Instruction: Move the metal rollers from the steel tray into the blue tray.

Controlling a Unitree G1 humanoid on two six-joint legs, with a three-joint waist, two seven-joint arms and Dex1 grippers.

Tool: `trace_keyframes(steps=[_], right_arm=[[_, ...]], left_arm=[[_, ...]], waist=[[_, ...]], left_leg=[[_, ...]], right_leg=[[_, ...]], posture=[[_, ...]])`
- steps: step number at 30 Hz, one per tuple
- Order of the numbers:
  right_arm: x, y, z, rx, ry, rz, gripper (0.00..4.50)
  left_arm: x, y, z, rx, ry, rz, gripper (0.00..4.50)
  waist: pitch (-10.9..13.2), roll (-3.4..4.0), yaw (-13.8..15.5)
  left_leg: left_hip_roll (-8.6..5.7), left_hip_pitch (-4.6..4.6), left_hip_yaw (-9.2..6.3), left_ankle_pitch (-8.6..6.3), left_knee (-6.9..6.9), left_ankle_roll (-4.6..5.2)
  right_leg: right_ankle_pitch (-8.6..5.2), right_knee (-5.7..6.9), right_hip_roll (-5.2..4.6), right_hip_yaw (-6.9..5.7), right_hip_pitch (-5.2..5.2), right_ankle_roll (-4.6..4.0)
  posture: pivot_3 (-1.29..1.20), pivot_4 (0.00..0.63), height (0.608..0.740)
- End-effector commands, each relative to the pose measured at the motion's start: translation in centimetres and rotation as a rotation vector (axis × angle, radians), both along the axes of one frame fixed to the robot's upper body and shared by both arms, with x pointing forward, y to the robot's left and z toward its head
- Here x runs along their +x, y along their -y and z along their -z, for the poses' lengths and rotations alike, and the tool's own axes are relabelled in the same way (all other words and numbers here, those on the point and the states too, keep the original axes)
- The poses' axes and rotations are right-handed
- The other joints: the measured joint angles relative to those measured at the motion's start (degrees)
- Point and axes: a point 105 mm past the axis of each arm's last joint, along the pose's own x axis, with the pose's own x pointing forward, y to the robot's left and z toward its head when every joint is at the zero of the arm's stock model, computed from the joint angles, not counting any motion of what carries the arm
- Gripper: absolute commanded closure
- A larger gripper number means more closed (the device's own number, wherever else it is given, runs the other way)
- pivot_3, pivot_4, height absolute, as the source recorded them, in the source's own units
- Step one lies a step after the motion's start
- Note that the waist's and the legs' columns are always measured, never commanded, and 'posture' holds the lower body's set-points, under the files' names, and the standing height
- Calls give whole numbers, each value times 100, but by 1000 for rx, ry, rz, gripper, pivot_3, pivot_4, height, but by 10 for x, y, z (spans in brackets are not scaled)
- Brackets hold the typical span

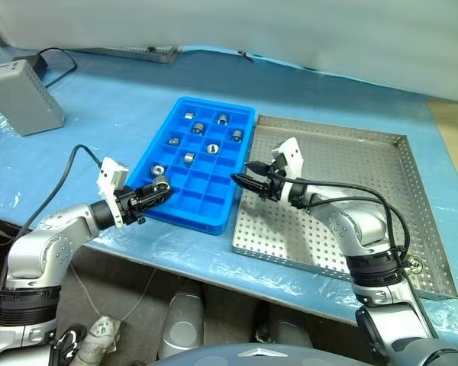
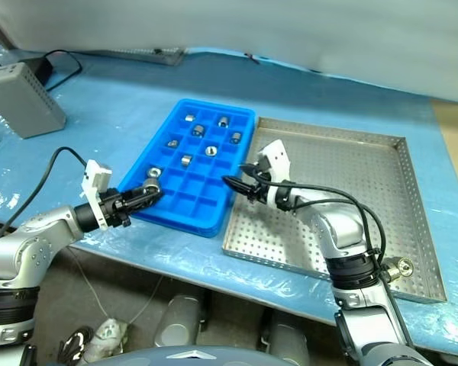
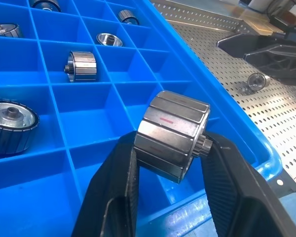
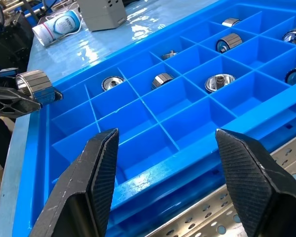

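A blue-covered table [image 1: 122,107] carries everything, and the steel tray [image 1: 382,183] is the largest thing on it, lying toward the table's right end with its near edge close to the table's front edge. Its perforated floor is nearly bare; one metal roller [image 2: 404,266] lies by its near right corner, close against the front rim. The blue tray [image 1: 214,114] lies just beside the steel tray's left rim, its long side running along it, its short near end toward the front edge of the table. Eight rollers [image 1: 213,148] sit in separate compartments, most of them in the far half of the grid and one [image 1: 158,170] nearer the front along the left wall. A grey box [image 1: 19,95] with a black cable stands well apart near the table's far left corner. The right gripper [image 1: 240,178] hangs over the seam between the two trays, pointing toward the blue one, its two black fingers spread apart with nothing between them. The left gripper [image 1: 162,187] is at the near left corner of the blue tray, above its rim, its fingers [image 3: 113,192] clamped on a faceted silver roller [image 3: 175,136] that is held clear of the compartments below.
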Motion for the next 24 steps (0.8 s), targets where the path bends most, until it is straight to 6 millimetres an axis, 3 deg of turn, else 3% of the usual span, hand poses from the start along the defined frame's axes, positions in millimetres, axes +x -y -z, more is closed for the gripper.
trace_keyframes(steps=[1,10,17,24], right_arm=[[1,-2,-11,12,52,-12,1285],[2,2,-9,-4,54,1,1285],[3,0,-7,-8,55,4,1248],[4,4,-5,-16,53,19,1248]], left_arm=[[1,-1,-4,0,33,-20,3049],[-1,-14,13,20,-12,-64,3049],[7,-21,12,14,0,-108,745],[14,-6,-8,-14,50,-43,745]], waist=[[0,0,-5],[0,-1,-33],[-1,-1,-31],[-1,-1,-32]], left_leg=[[1,0,0,0,0,-1],[0,0,0,-1,-1,1],[0,21,1,0,-1,0],[0,32,1,0,-2,0]], right_leg=[[4,1,0,0,0,-6],[8,-2,2,2,-1,-15],[5,1,2,4,14,-10],[7,1,1,4,27,-13]], posture=[[387,150,740],[379,150,740],[379,150,740],[357,150,740]])
